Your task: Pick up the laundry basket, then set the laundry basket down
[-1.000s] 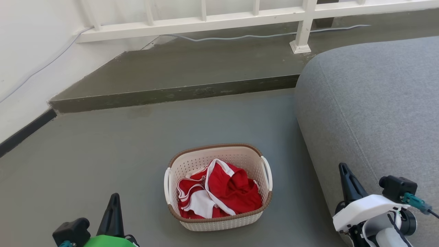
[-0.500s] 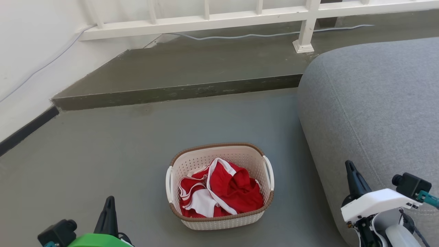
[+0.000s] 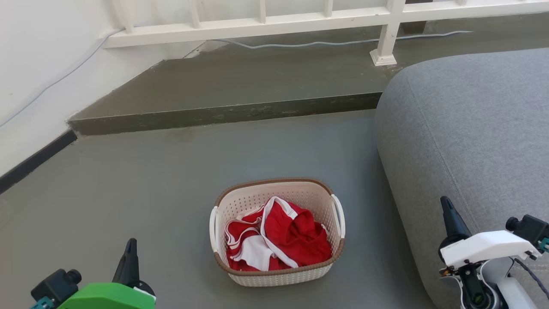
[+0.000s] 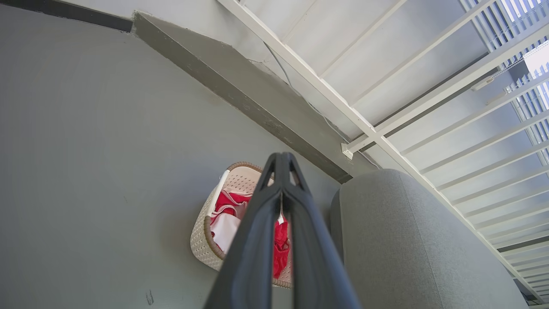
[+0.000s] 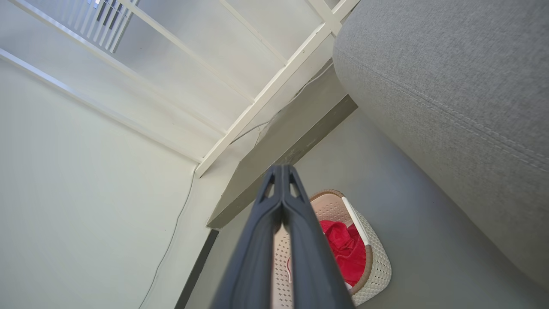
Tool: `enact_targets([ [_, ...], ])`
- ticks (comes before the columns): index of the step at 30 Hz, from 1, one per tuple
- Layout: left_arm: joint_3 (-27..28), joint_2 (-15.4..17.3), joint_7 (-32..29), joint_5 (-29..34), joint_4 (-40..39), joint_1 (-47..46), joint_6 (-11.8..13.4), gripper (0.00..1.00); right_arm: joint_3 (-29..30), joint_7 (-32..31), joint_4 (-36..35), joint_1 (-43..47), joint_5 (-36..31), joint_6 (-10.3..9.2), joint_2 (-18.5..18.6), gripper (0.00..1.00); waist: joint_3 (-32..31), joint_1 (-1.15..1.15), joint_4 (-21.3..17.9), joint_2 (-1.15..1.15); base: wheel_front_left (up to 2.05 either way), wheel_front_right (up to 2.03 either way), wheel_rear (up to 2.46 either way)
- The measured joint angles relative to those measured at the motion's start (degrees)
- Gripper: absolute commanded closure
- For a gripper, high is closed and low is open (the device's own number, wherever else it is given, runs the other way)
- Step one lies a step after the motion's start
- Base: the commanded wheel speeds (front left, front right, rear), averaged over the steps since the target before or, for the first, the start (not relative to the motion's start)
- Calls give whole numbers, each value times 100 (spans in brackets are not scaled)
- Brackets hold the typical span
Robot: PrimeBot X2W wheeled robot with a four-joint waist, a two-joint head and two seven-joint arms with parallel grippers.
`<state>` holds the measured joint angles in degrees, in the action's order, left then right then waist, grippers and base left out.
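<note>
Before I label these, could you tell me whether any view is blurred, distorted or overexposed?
Head view: sharp, evenly lit, cream-white perforated plastic basket crisp. Left wrist view: window blinds blown out, left pincer soft near lens. Right wrist view: right pincer likewise soft.

laundry basket [image 3: 279, 278]: cream-white, perforated, brown woven-look rim, white handles. Clothes [image 3: 296, 234]: red, white trim. Floor [image 3: 128, 184] dull grey. Sofa [image 3: 472, 128] grey fabric. Railing [image 3: 300, 20] white.

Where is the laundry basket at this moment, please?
In the head view, the laundry basket stands on the grey floor at lower centre, to the left of the grey sofa and apart from it, with red clothes inside.
</note>
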<state>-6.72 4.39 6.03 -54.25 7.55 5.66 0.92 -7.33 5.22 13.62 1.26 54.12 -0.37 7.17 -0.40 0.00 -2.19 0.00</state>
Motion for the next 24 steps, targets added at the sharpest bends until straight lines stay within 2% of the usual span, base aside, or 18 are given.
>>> enact_targets([
  [24,286,27,-359,-1847,308,-348,-311,100,532,-407,75,-207,1777,307,-148,100,27,0,98,0,0,0,0],
])
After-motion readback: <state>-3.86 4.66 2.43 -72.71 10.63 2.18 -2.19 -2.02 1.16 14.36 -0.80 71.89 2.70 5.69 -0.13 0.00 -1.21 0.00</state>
